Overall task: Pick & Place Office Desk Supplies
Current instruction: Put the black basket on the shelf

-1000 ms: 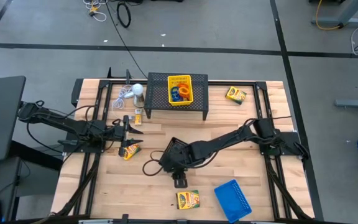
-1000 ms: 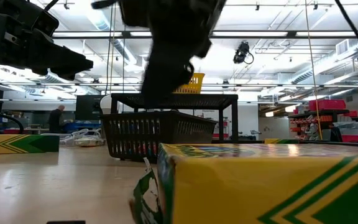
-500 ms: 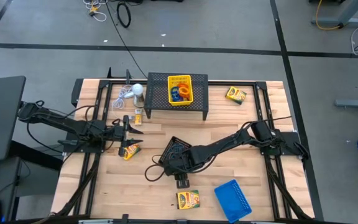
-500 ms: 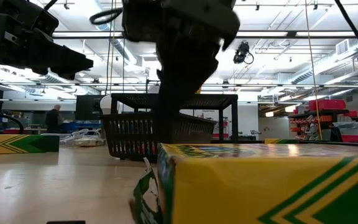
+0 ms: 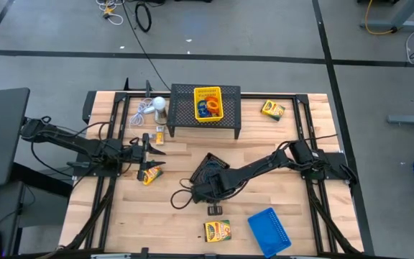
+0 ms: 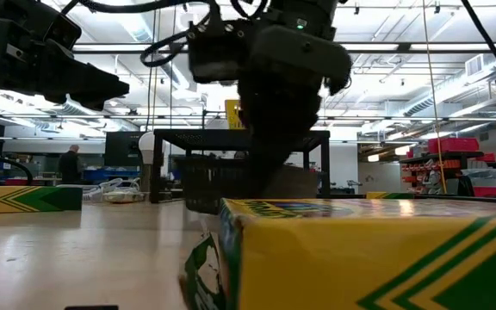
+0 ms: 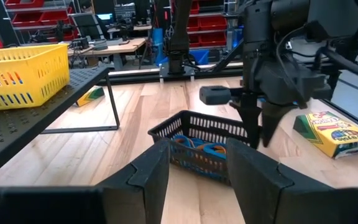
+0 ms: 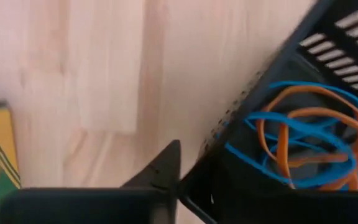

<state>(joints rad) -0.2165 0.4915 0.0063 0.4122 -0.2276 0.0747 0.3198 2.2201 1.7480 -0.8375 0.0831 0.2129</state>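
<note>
Black mesh tray (image 5: 208, 171): table centre, slightly toward 6 o'clock, tilted; holds blue and orange rubber-band loops (image 8: 303, 134).

Right gripper (image 5: 213, 199): at tray's 6 o'clock rim, pointing down. Fingers nipped onto tray wall per right wrist view, one fingertip (image 8: 160, 168) outside the mesh on bare wood, tray edge against it. Right arm runs in from table's 3 o'clock edge.

Left gripper (image 5: 152, 146): approx 9 o'clock of table centre, hovering, fingers (image 7: 148, 171) spread, nothing between. Left wrist view looks across at black tray and right gripper.

Crayon boxes, yellow-green:
- box 1 (image 5: 217, 230), 6 o'clock edge, just below right gripper; fills foreground of low view.
- box 2 (image 5: 150, 174), just beside left gripper, toward 6 o'clock.
- box 3 (image 5: 272, 109), approx 1 o'clock, right of stand.

Small yellow-and-white pack: near stand's left leg.

Blue mesh tray (image 5: 269, 229): 5 o'clock, beside box 1, apart from it.

Yellow mesh tray (image 5: 208, 103): on top of large black mesh stand (image 5: 178, 119) at 12 o'clock; blue and orange loops inside.

White round object w/ cord (image 5: 159, 103): 11 o'clock, left of stand.

Person (image 6: 69, 164): far background of low view, small.
</note>
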